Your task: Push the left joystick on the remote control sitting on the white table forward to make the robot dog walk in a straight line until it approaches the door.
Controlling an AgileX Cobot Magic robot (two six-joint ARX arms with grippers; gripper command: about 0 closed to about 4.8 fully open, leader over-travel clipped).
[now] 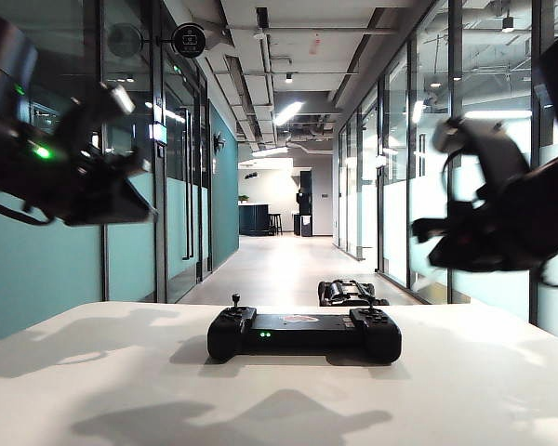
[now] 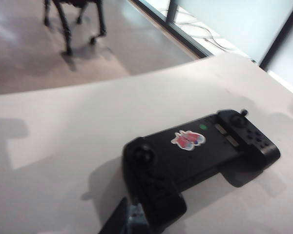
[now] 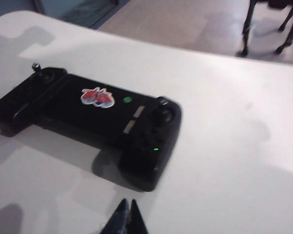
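**Both grippers hang above the controller, left stick untouched**

At the upper left of the exterior view the left gripper [image 1: 121, 200] hovers clear of the desk [image 1: 93, 372]; whether its fingers are apart or together I cannot tell. The remote control [image 1: 303, 333] lies at lower centre, its long axis running left to right, and its left joystick [image 1: 234, 302] stands below and to the right of that gripper, which looks the nearer one. Just beyond the desk's far edge stands the robot dog [image 1: 351, 294]. At the upper right the right gripper [image 1: 446, 243] has its fingers together, holding nothing
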